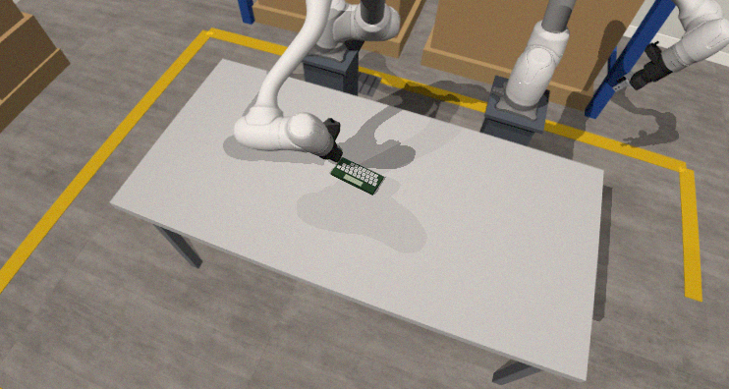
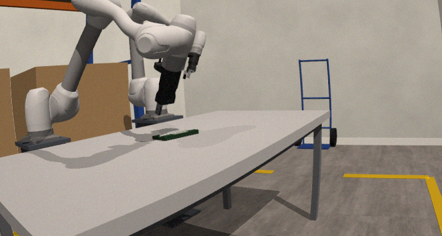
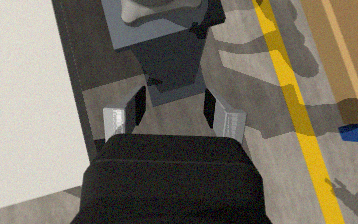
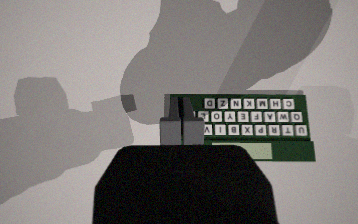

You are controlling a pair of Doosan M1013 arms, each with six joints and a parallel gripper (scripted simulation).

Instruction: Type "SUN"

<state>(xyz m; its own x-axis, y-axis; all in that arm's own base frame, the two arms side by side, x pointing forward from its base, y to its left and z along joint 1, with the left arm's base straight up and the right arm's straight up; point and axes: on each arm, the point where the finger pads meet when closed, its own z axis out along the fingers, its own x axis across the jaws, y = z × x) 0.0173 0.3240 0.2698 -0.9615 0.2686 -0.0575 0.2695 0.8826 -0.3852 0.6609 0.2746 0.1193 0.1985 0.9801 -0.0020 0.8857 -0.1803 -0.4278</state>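
Note:
The green keyboard (image 1: 353, 180) (image 2: 180, 136) (image 4: 292, 151) lies flat on the table with white letter keys and a pale bar. In the right wrist view its letters appear upside down; the U key (image 4: 301, 130) is at the right end of the row nearest the bar, and the N key (image 4: 236, 104) is in the farthest row. I cannot make out an S key; my fingers hide some left-hand keys. My right gripper (image 2: 158, 109) (image 4: 180, 109) is shut and empty, above the keyboard's left end in that view, not touching it. My left gripper (image 1: 620, 85) (image 3: 175, 99) is open and empty, off the table.
The table (image 1: 484, 233) (image 2: 216, 160) bears the keyboard and arm shadows. The left arm's pedestal (image 1: 515, 123) (image 3: 171, 65) stands beyond the table's back edge. A blue rack post (image 1: 632, 54) is close to the left gripper in the top view. Large cardboard boxes (image 1: 510, 34) stand behind the arms.

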